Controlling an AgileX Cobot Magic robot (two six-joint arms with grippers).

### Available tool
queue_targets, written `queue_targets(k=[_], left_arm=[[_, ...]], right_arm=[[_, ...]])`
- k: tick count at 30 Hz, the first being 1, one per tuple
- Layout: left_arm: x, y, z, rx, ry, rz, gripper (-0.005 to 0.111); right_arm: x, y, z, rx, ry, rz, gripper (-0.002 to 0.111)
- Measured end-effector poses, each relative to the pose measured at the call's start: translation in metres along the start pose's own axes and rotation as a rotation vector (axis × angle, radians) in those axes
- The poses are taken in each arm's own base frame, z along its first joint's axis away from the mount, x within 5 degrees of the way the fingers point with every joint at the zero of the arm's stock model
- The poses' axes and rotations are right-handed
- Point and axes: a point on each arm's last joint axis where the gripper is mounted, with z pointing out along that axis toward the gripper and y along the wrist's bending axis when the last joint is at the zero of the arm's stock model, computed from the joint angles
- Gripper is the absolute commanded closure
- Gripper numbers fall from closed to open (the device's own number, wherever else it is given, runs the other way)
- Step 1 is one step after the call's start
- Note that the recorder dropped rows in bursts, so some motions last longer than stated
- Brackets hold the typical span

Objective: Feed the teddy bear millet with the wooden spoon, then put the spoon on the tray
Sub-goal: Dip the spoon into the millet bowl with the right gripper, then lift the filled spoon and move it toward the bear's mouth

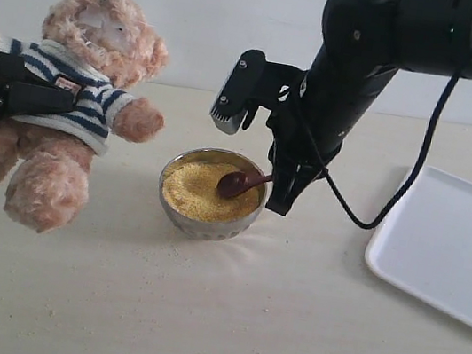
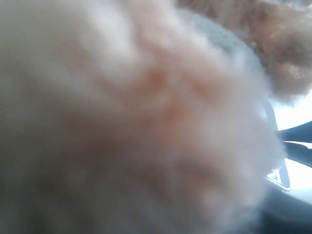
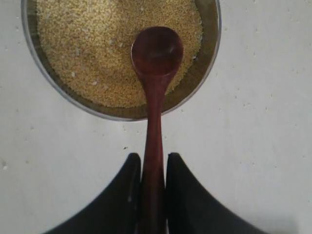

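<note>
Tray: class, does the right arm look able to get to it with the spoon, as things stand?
Probably yes. The right gripper holds the spoon over the bowl, and the tray lies on that arm's side. Only bare table shows between them.

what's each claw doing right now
left claw: closed on the teddy bear
right claw: closed on the spoon, gripping its handle
</note>
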Motion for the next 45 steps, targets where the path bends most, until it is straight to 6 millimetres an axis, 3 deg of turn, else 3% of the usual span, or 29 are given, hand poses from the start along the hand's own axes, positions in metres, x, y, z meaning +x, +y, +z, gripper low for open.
queue_targets(k=[6,12,21,32,39,45], left_arm=[[0.0,0.0,0.0,-0.001,0.0,0.0,0.102],[0.0,0.0,0.0,-0.004,-0.001,0.0,0.102],[0.0,0.0,0.0,-0.004,-0.001,0.0,0.102],[0.0,0.0,0.0,-0.004,-0.001,0.0,0.102],[0.001,0.0,0.0,-0.005,0.007,0.024,0.102],[0.002,-0.003,0.0,0.035,0.017,0.064,0.102]], right_arm=[[-0.007,0.001,0.006,0.02,-0.045,0.013,0.108],[-0.021,0.014,0.008,0.009,-0.072,-0.026,0.108],[-0.022,0.016,0.011,0.003,-0.068,0.015,0.108],[-0.019,0.015,-0.013,0.009,-0.073,0.053,0.108],[-0.015,0.018,-0.019,-0.028,-0.028,0.073,0.108],[0.0,0.0,-0.038,-0.064,-0.106,0.216,0.108]])
